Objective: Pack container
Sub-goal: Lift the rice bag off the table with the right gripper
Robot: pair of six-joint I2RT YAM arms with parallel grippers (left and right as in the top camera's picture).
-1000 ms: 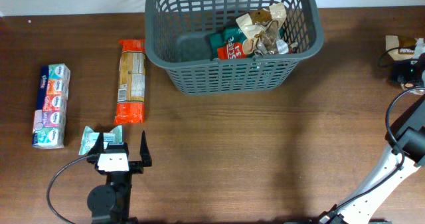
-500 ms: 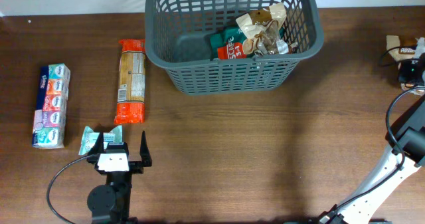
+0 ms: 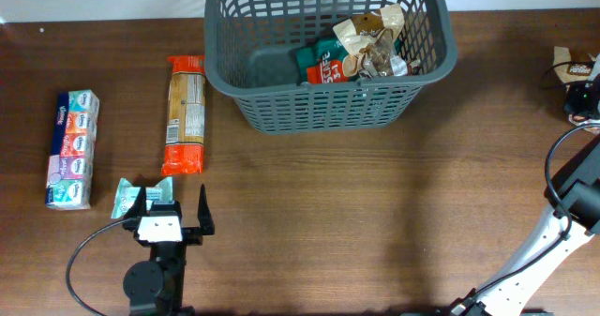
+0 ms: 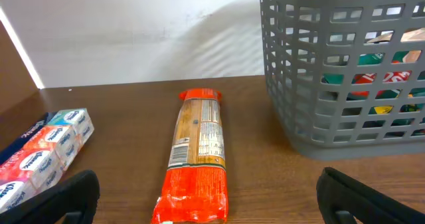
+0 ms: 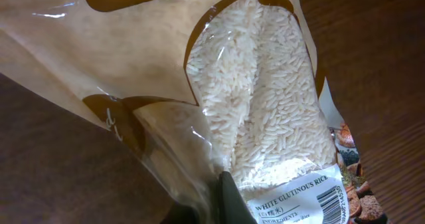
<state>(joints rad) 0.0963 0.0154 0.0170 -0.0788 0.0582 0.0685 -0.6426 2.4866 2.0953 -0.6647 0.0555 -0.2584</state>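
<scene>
The container, a dark grey lattice basket, stands at the back centre with several packets inside; its wall also shows in the left wrist view. My right gripper is at the far right table edge, shut on a clear bag of white rice. In the right wrist view the rice bag fills the frame and one dark finger presses into its lower fold. My left gripper stands open near the front left, in front of an orange pasta packet, which lies lengthwise ahead of it.
A multicolour tissue pack lies at the far left, also seen in the left wrist view. A small teal packet sits under the left gripper's left finger.
The right gripper has shut on the rice bag, and the bag has shifted slightly right and back. The left arm has not moved.
</scene>
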